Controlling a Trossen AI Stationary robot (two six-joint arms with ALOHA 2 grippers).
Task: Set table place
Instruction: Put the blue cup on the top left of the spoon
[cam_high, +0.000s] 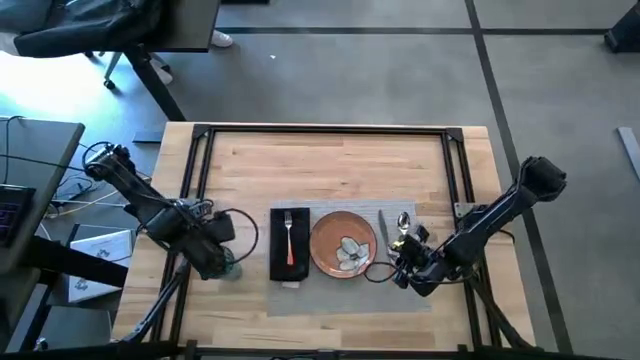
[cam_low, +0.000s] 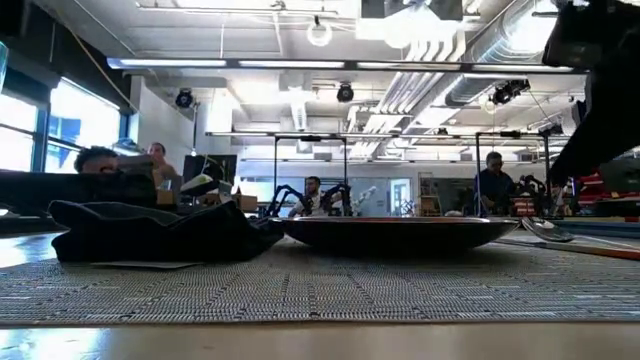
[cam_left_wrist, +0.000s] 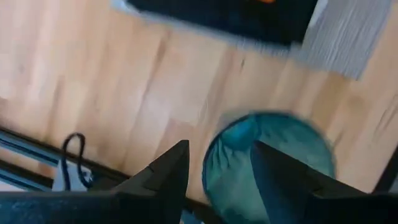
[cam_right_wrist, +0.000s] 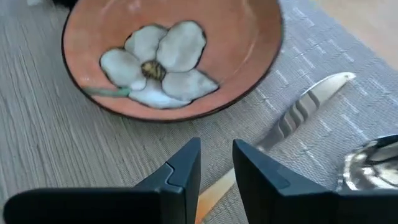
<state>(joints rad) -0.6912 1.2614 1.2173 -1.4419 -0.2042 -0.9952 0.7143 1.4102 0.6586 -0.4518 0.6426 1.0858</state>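
Teal glass (cam_left_wrist: 267, 165) sits low under the left claw (cam_left_wrist: 217, 171) on bare wood at the near left of the tabletop (cam_high: 340, 155), just off the left edge of the grey placemat (cam_high: 400, 292) and beside the black napkin (cam_high: 290, 245). The left wrist view shows one dark finger outside the rim and the other over the glass's mouth, so the claw stands part open astride the wall; whether the pads already press the glass cannot be told. By its look the glass is light, hard, smooth and breakable, likely to slip or tip under a loose pinch. The soundest hold appears to be across the rim wall, squeezed gently and lifted straight up.

On the mat, the orange-brown plate (cam_right_wrist: 174, 56) with its white flower lies in the middle, a fork (cam_high: 289, 238) rests on the napkin to its left, and a knife (cam_right_wrist: 298, 112) and spoon (cam_right_wrist: 373, 165) lie to its right. The right claw (cam_right_wrist: 216, 165) hovers low over the knife's orange handle, its fingers a narrow gap apart and holding nothing. The cutlery looks thin, stiff and flat to the woven mat, hard to get under, so the handle would be the place to grip. People sit at desks far across the room in the low view.
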